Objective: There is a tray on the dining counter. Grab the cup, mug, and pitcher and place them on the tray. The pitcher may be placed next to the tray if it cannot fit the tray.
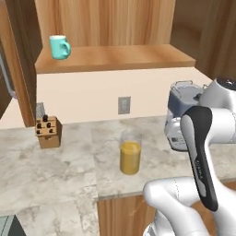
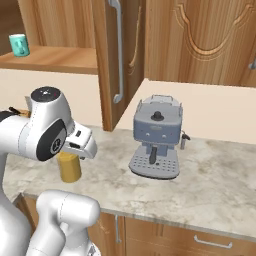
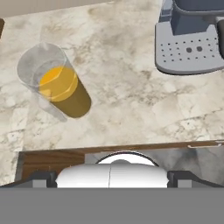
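On the marble-look surface (image 1: 55, 175) stands the tall clear glass pitcher of orange juice (image 1: 130, 152), near the grey coffee machine (image 2: 156, 137). High on the wooden shelf (image 1: 115, 57) sits the teal mug with a handle (image 1: 60, 47). The robot's jaws are spread wide, holding nothing.

No text or label can be read.

Pitcher (image 1: 130, 157) upright on marble counter (image 1: 55, 170), mug (image 1: 60, 47) on shelf (image 1: 115, 57)

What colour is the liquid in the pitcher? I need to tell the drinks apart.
Orange, in the clear glass pitcher; the hand view shows it best.
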